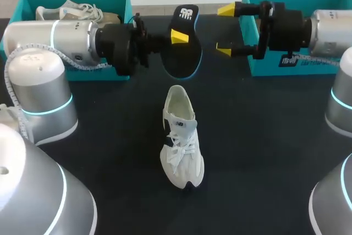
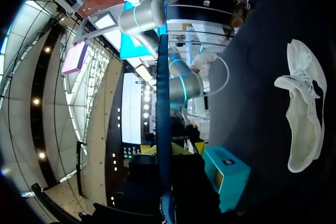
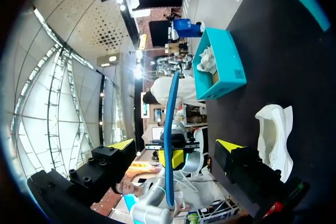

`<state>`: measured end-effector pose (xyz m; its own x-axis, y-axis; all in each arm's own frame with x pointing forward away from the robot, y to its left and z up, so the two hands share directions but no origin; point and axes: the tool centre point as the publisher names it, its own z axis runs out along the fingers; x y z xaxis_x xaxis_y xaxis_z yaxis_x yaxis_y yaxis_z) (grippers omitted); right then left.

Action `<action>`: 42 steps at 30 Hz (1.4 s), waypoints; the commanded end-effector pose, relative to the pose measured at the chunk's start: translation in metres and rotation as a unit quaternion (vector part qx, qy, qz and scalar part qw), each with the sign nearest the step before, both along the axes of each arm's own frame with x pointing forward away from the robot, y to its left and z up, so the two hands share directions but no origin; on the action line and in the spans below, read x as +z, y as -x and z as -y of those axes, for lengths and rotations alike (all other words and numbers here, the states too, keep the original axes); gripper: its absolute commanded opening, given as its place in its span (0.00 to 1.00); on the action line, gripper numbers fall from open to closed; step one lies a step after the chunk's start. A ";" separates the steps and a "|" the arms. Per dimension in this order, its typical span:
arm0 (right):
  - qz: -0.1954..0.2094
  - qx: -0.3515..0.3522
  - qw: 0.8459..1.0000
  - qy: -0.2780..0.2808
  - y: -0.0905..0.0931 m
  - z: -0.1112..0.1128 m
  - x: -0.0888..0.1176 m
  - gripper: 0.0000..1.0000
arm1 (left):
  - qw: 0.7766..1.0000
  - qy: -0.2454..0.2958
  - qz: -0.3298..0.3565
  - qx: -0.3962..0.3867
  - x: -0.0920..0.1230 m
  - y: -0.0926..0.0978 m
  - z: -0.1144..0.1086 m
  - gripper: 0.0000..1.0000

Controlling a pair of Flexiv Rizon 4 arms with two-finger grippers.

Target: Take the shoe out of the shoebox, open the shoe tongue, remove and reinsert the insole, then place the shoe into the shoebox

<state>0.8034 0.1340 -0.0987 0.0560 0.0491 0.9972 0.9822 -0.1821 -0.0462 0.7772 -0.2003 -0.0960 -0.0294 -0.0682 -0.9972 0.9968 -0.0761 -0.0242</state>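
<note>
Insole (image 1: 184, 61) shows its black face overhead, only its edge from both wrists.

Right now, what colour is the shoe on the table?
The shoe is white, with a small dark mark; the head view shows it best.

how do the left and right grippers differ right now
The left gripper is shut on the black insole, holding it up in the air; the right gripper is open and empty. In the head view only one yellow tip of the left gripper shows, the other being hidden by the insole, while the right gripper shows both, wide apart. Both grippers point toward each other, beyond the white shoe.
</note>
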 end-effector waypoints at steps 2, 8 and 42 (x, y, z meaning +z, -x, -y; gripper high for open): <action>-0.001 -0.002 1.000 0.002 0.000 -0.002 0.000 1.00 | 1.000 0.000 0.000 0.001 0.000 0.001 0.000 0.00; -0.001 -0.002 1.000 0.002 0.000 -0.002 0.000 1.00 | 1.000 0.000 0.000 0.001 0.000 0.001 0.000 0.00; 0.031 0.061 0.997 0.026 0.009 0.090 0.000 1.00 | 1.000 0.000 0.000 0.001 0.000 0.001 0.000 0.00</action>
<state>0.7939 0.0435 -0.0986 -0.0159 0.1015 0.9947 0.9978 -0.0619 0.0223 0.7769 -0.2008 -0.0958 -0.0296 -0.0679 -0.9973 0.9969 -0.0749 -0.0244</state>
